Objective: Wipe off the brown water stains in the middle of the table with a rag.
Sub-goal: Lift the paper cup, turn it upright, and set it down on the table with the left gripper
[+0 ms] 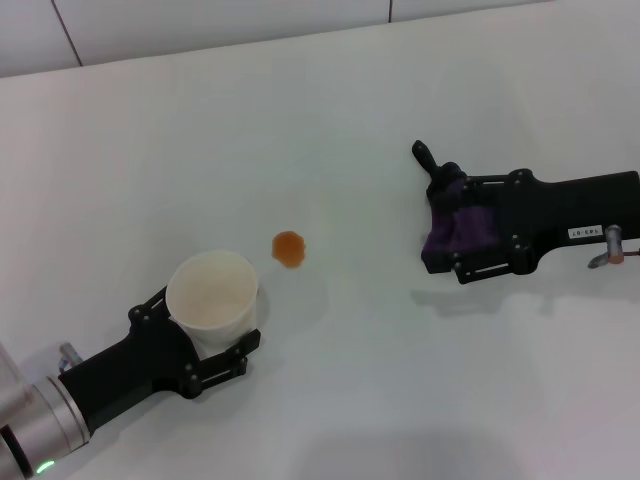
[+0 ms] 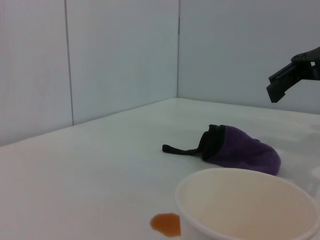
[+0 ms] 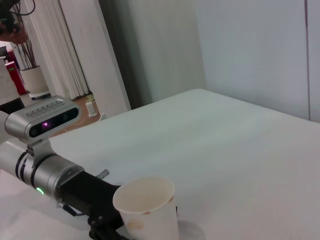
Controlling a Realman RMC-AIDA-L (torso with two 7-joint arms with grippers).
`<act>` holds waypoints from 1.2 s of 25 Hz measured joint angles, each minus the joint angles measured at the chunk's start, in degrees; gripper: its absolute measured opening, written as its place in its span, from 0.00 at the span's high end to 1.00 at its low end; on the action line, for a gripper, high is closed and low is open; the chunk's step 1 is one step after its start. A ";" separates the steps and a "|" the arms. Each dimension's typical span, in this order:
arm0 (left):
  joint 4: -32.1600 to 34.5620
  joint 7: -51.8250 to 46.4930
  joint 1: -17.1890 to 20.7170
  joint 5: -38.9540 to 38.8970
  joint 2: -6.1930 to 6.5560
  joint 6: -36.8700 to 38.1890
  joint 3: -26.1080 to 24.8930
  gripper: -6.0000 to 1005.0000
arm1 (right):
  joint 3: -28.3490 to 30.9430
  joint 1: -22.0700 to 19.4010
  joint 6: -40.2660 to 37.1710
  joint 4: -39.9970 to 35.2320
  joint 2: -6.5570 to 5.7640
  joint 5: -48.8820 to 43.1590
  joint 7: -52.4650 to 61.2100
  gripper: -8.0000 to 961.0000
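Head view: right end effector [image 1: 452, 236] hovers above the rag [image 1: 458, 228] at right, apparently unclosed; a stain sits mid-desk [image 1: 400, 400]. Left wrist view: rag lies free. Left end effector [image 1: 205, 330] opens around the cup [image 1: 212, 291]. Descend fully before closing.

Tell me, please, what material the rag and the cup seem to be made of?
The rag looks like soft knit or fleece cloth: matte dark purple, slumped in folds, with a black strip at one end. The cup looks like thin paper: matte cream-white with a rolled rim, though plastic cannot be ruled out.

rag [image 1: 458, 230]: dark purple, black strip | stain [image 1: 288, 247]: orange-brown | cup [image 1: 212, 291]: cream-white | table [image 1: 360, 380]: plain white
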 joint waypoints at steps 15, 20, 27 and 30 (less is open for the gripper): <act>0.99 -0.48 2.26 0.12 0.75 3.38 0.10 0.11 | -0.48 0.06 0.26 -0.49 -0.08 0.02 0.32 0.13; 4.48 -4.30 5.27 1.45 1.08 4.40 -0.05 0.11 | -0.38 0.19 0.35 -0.57 -0.18 -0.03 0.27 0.13; 11.20 -11.07 8.96 5.08 1.63 4.46 -0.38 0.11 | -0.22 0.16 0.36 -0.71 -0.18 -0.05 0.08 0.13; 13.33 -14.69 9.58 7.21 2.48 4.46 -0.45 0.11 | -0.21 0.06 0.36 -0.71 -0.19 -0.05 0.04 0.13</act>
